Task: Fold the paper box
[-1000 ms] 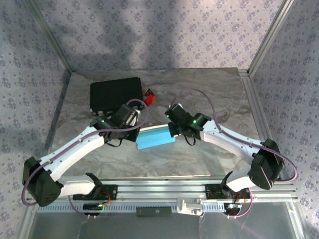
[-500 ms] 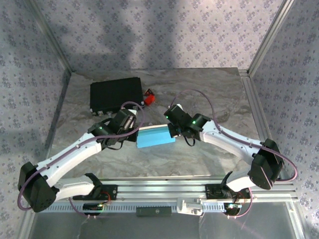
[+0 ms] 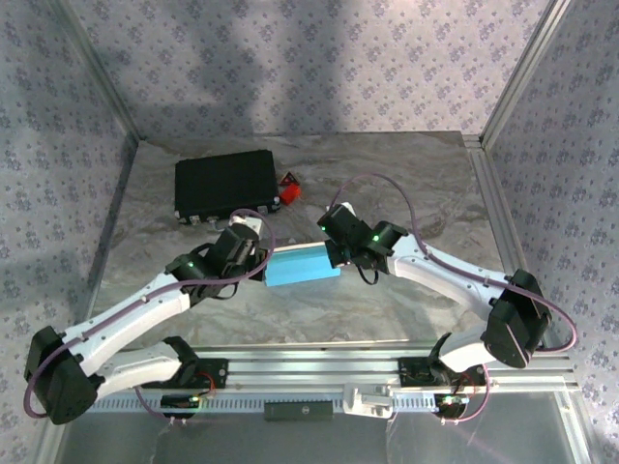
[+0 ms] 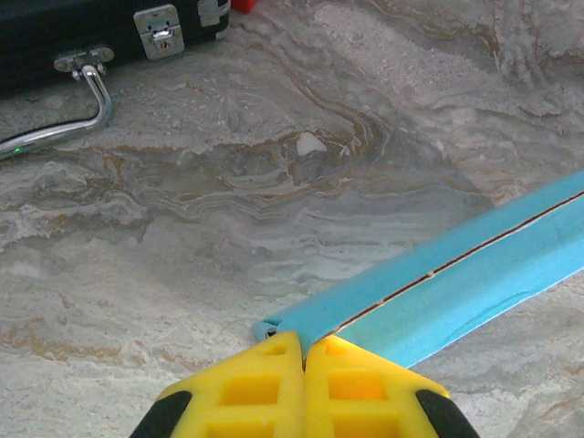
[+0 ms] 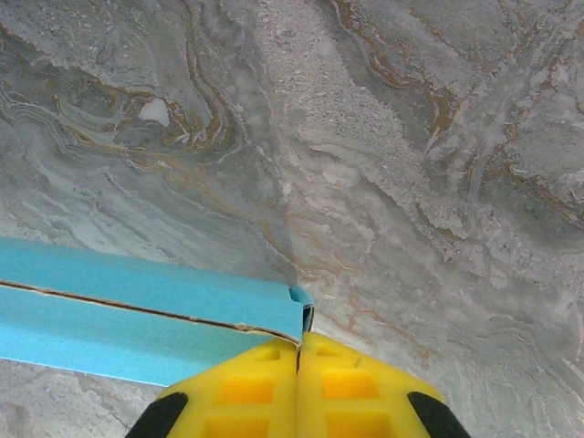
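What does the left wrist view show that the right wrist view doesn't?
Left wrist: a black rectangular case with metal latch and handle, a red object beside it, the left end of the light-blue card paper box. Right wrist: the box's right end. Both: the box's seam, the grey marbled table, yellow left fingers and right fingers pressed together.

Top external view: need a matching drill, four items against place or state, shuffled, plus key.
1 paper box
2 black case
3 red object
4 right gripper

A back left of the table
B fingers shut, at the box's right end
C cyan, lying mid-table
D small, by the case's right end

Pairs: 1-C, 2-A, 3-D, 4-B
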Tool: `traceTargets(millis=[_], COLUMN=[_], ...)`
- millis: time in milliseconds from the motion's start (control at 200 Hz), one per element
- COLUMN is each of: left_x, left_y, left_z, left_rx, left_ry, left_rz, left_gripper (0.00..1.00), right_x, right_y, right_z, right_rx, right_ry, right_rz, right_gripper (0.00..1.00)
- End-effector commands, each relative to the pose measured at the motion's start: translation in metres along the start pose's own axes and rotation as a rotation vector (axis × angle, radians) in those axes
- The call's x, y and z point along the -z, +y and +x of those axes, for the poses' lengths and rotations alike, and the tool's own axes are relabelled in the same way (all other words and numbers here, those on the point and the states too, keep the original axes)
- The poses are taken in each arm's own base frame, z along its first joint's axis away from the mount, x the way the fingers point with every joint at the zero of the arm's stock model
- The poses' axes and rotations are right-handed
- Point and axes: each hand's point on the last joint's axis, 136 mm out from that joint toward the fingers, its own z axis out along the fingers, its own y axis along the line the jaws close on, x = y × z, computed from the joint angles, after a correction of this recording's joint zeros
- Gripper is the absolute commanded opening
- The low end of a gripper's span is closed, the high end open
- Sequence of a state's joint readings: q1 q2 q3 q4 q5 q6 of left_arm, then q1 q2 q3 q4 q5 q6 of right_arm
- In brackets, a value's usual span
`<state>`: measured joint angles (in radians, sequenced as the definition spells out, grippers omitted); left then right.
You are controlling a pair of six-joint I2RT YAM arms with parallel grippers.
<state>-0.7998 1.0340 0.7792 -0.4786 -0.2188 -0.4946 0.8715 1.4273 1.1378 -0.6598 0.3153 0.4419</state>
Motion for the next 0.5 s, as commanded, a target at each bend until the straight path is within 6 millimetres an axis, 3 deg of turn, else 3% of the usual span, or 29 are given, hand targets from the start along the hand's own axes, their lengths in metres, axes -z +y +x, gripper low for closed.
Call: traceTargets(millis=[0,495], left_x=[0.000,-0.007], left_y=[-0.012,-0.011], left_z=[-0.005,0.009], left_rx=[-0.015,-0.039], left_ry=[-0.047,-0.074], left_rz=[0.056,0.047], left_gripper=[0.00,0.00], right_x=[0.000,-0.001], right_y=[0.009,0.005], right_z=[0.007,0.013], right_rx=[0.013,0.038], right_ry=[0.013,-0.055], right_rz=[-0.021,-0.010], right_gripper=[0.00,0.00])
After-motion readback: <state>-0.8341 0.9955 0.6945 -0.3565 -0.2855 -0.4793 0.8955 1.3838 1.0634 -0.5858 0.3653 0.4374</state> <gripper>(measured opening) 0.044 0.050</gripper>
